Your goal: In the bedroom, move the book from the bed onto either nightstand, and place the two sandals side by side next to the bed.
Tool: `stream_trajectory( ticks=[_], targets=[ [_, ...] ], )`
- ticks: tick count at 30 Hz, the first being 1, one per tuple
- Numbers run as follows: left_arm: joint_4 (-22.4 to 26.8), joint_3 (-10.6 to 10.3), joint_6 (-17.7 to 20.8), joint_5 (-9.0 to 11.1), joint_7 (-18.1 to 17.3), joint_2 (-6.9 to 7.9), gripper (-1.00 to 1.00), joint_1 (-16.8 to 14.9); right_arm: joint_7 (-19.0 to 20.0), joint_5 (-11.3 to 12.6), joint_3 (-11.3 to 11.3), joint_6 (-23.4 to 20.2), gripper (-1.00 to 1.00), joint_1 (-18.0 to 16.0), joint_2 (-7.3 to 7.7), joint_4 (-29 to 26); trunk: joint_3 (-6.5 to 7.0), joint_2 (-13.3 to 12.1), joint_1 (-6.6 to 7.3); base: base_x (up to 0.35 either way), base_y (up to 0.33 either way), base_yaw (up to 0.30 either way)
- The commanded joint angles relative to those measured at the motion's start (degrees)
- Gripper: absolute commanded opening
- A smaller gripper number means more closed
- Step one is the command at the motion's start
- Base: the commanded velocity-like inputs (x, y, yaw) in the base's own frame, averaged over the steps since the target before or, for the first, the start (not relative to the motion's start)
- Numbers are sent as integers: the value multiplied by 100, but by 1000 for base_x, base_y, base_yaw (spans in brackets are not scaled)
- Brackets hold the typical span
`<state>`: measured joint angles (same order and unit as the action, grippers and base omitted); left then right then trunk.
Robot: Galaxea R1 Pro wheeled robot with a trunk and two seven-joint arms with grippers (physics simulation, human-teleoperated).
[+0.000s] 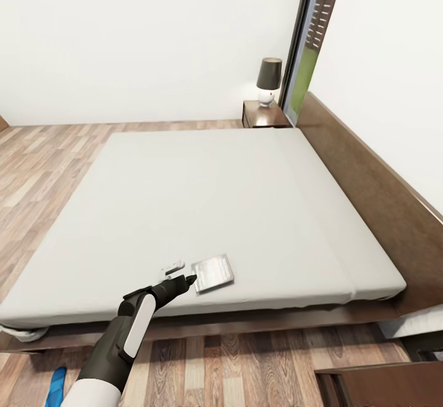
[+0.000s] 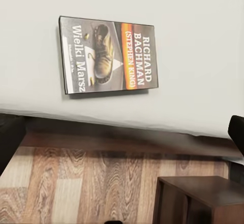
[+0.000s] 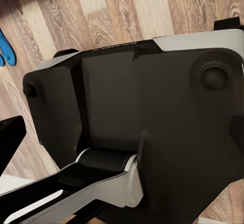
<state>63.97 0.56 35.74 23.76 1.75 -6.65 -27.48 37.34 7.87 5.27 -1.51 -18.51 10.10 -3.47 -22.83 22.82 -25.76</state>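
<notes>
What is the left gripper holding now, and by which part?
Nothing. The left gripper is just short of the book, which lies flat on the bed, untouched.

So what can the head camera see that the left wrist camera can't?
Head view alone: the whole bed, its headboard, a lamp on the far nightstand, a window, a blue sandal on the floor, and the left arm reaching with its fingers beside the book. Left wrist view alone: the cover lettering, "RICHARD BACHMAN", and a boot picture. Both share: the book lying flat near the mattress edge, and wood-plank floor.
</notes>
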Motion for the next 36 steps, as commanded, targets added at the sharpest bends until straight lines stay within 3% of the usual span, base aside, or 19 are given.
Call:
stream_trajectory(
  ticks=[1,14,28,36],
  targets=[
    [8,6,30,41,18,-3,100,-3,28,4,44,-19,100,-3,1,5,-18,10,-3,0,0,0],
    [7,6,30,41,18,-3,100,-3,28,4,44,-19,100,-3,1,5,-132,10,-3,13,0,0],
    [9,6,30,41,18,-3,100,-3,28,4,44,-20,100,-4,1,5,-148,10,-3,117,0,0],
    [10,6,30,41,18,-3,100,-3,28,4,44,-16,100,-4,1,5,-148,10,-3,271,0,0]
  ],
)
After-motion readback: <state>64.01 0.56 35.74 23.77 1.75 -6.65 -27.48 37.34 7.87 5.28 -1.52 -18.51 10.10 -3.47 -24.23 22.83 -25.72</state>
